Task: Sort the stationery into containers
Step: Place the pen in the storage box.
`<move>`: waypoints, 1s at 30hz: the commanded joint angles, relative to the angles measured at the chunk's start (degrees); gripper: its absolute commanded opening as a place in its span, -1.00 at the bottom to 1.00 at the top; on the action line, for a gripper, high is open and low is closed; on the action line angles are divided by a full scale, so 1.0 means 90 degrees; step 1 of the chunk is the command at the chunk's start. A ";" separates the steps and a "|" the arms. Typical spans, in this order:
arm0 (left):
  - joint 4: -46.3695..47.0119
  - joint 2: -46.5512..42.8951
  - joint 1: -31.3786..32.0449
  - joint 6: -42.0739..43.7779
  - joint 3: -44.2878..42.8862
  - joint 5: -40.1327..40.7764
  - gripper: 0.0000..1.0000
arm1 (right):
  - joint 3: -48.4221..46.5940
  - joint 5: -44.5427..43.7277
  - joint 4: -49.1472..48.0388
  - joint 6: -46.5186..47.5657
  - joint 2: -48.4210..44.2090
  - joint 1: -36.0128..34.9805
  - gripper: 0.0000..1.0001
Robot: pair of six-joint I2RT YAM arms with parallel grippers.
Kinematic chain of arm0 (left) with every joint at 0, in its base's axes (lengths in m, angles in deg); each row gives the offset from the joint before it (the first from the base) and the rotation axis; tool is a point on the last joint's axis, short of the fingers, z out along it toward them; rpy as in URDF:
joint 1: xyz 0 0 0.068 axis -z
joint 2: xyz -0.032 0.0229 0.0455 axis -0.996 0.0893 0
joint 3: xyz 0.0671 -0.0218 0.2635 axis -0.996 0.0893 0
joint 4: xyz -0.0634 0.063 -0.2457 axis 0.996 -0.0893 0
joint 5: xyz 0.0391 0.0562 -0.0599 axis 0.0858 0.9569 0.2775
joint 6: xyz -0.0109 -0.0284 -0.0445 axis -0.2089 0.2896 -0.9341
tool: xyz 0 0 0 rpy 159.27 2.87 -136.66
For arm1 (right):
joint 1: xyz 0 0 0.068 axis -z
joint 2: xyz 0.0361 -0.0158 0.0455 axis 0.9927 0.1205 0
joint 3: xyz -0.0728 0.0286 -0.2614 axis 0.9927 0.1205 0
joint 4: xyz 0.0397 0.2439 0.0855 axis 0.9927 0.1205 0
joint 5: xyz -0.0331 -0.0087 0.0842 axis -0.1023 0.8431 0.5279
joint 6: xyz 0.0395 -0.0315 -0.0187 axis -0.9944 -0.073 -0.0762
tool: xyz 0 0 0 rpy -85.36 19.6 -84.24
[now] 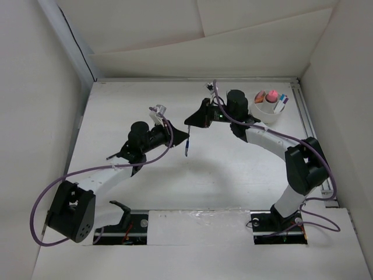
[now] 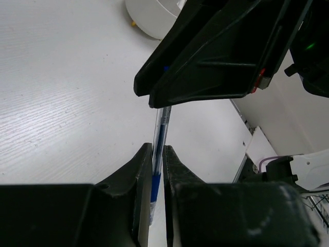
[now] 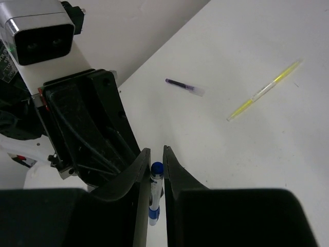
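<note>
Pen (image 2: pixel 161 126) is pinched by left end effector (image 2: pixel 157 149) and right end effector (image 3: pixel 156 152) together, long axis running between them above the bench (image 1: pixel 233 175), well left of the cup (image 1: pixel 269 120), which the right arm (image 1: pixel 298 166) sits nearer.

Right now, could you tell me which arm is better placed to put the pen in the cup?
Right. The right gripper and left gripper both seem to pinch the pen, but the cup stands close beside the right arm, farther from the left.
</note>
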 commanded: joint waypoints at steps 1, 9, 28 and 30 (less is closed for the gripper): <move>0.0498 -0.0030 0.0024 0.0033 -0.0185 -0.0185 -1.00 | -0.0174 -0.0097 -0.0325 0.0152 -0.0018 -0.0035 -0.85; 0.0498 -0.0341 0.0024 -0.0094 -0.0126 0.0088 -0.21 | 0.0128 -0.0274 -0.0325 0.0210 -0.0534 0.0520 -1.00; 0.0127 0.0186 0.0024 -0.0211 0.0137 0.1045 -0.18 | 0.0130 -0.6073 0.1502 0.1598 -0.1941 0.3479 -1.00; 0.0127 0.0186 0.0024 -0.0211 0.0216 0.1250 -0.18 | -0.0085 -0.6891 0.1423 0.1685 -0.1660 0.3480 -1.00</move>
